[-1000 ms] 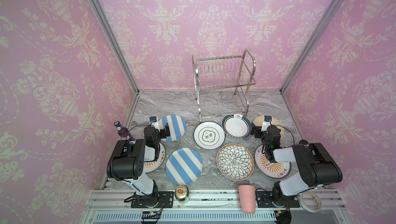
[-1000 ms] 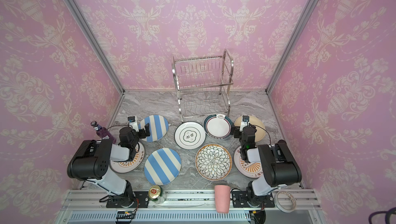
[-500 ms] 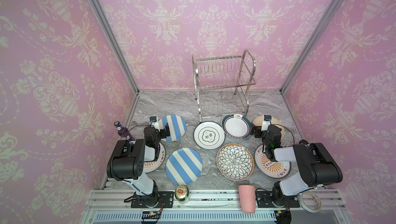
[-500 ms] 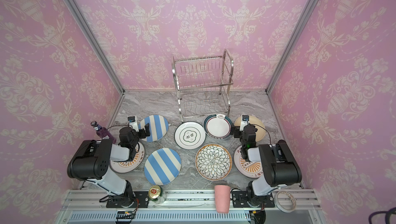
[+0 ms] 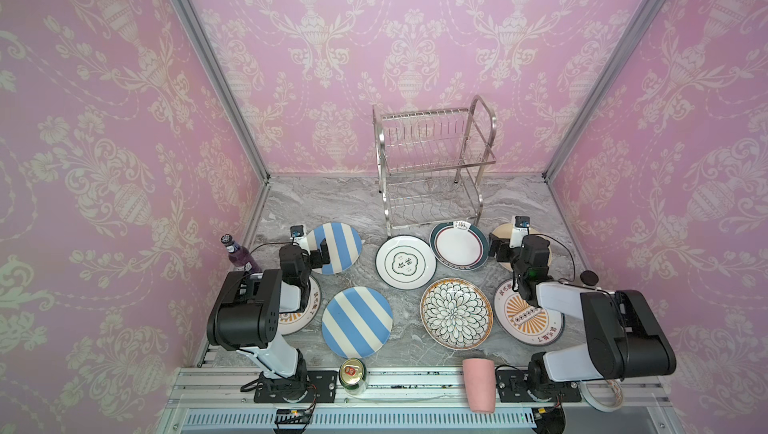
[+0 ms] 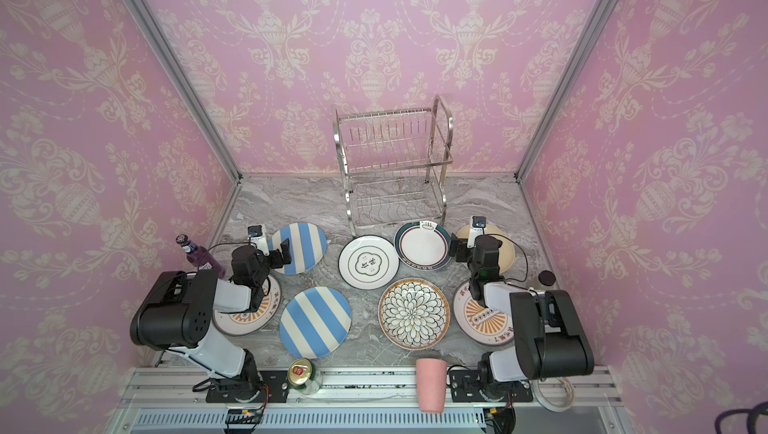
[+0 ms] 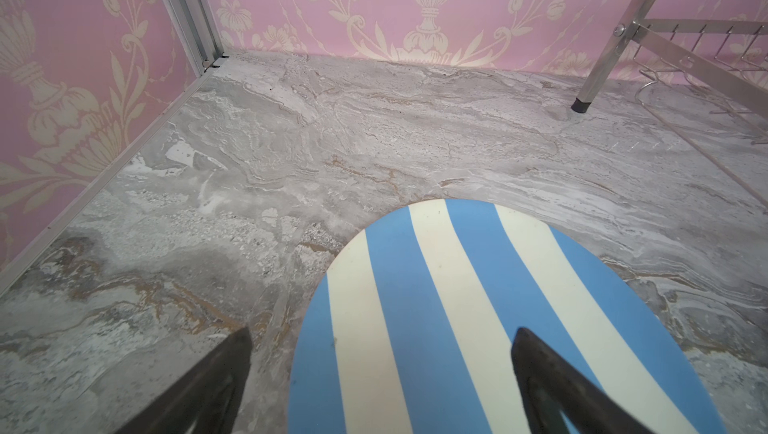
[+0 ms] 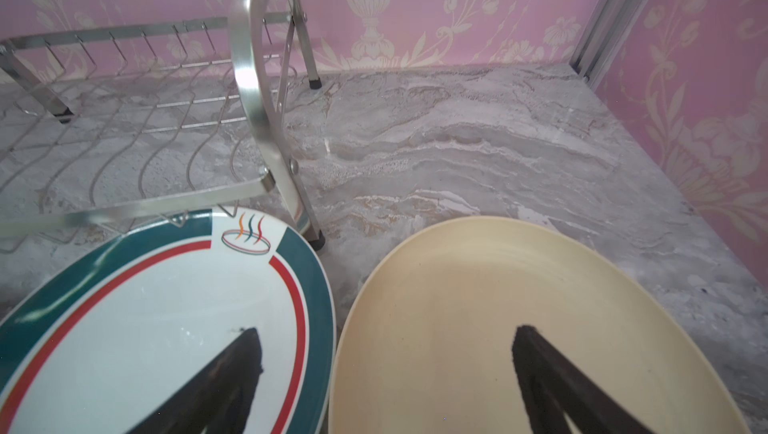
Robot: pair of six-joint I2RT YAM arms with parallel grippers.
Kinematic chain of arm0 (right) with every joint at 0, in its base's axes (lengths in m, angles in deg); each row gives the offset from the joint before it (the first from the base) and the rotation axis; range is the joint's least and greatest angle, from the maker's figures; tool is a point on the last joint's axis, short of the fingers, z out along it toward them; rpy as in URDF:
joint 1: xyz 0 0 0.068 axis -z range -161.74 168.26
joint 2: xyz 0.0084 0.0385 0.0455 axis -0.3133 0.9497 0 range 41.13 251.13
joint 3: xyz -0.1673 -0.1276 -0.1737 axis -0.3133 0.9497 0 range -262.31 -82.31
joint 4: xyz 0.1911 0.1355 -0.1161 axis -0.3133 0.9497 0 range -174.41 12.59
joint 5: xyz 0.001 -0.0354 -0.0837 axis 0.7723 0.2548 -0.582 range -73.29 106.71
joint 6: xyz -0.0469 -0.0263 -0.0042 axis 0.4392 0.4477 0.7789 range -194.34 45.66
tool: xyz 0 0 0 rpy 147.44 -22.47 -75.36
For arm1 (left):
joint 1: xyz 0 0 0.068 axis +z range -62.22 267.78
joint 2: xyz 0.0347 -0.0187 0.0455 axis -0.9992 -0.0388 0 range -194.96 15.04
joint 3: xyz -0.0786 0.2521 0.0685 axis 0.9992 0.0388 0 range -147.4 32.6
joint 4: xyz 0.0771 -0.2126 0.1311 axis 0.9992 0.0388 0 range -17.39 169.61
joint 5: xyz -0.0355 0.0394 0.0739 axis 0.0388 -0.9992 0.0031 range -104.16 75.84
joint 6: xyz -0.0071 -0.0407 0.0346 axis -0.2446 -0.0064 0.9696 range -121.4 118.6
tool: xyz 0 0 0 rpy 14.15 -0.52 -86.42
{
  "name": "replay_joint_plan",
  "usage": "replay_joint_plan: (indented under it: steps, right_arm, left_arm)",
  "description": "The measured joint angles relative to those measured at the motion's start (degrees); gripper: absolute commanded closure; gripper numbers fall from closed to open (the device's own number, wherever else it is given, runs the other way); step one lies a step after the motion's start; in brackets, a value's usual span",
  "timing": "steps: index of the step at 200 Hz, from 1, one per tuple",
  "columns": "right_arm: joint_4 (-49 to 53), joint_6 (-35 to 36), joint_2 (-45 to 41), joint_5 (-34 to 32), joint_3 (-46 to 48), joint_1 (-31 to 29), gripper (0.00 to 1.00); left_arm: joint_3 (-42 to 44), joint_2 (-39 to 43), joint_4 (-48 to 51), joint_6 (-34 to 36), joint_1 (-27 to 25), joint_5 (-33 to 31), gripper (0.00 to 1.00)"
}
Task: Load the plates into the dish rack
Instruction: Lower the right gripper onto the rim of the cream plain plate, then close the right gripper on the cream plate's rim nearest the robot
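Built alike on left arm (image 5: 245, 311) and right arm (image 5: 623, 328): glossy black, blocky joint housings with white link shells between. Dotted with small holes along the left housing's side. Capped behind the jaws with a white camera block (image 5: 518, 231) (blue-lit face). Strung with a thin black cable (image 5: 572, 255) looping back from there. Marked by a green lamp (image 5: 531, 274) on the right wrist. Finished in dark matte fingers (image 8: 232, 373), tapering to narrow tips.

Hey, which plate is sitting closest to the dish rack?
The teal-rimmed plate: its rim reaches under the front rail of the dish rack; every other plate lies clear.
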Motion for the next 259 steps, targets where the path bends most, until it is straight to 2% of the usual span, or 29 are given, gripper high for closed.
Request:
replay_joint_plan:
  steps: [15, 42, 71, 105, 122, 153, 208, 259]
  right_arm:
    - [8.9, -2.1, -3.8, 3.0, -6.1, 2.1, 0.18]
    - [24.1, -5.1, -8.0, 6.7, -16.1, 5.4, 0.20]
    - [37.6, -7.2, -8.6, 8.8, -21.3, 9.6, 0.21]
    - [48.6, -9.3, -4.3, 13.0, -24.8, 18.1, 0.32]
    - [51.7, -10.6, -1.5, 15.8, -25.3, 20.7, 0.33]
    - [55.7, -12.1, -0.2, 17.0, -23.8, 20.9, 0.30]
    - [58.5, -13.6, 2.8, 11.8, -23.3, 21.2, 0.26]
    - [59.4, -13.1, 13.7, 7.9, -31.5, 21.3, 0.28]
  left_arm:
    - [-3.0, 3.0, 7.2, 0.0, 0.0, -0.1, 0.01]
    - [-11.5, 8.6, 18.6, -0.7, 0.0, 0.1, 0.01]
    - [-15.3, 12.1, 22.3, -5.0, 0.0, 4.6, 0.01]
    - [-17.4, 11.7, 27.3, -10.6, 0.0, 11.8, 0.01]
    - [-18.8, 11.2, 29.4, -12.7, 0.0, 15.5, 0.01]
    - [-20.5, 10.9, 33.0, -14.0, -0.4, 19.7, 0.01]
    - [-21.3, 11.8, 38.6, -12.6, -1.9, 20.7, 0.01]
    - [-21.7, 15.8, 40.6, -11.9, -2.0, 20.7, 0.01]
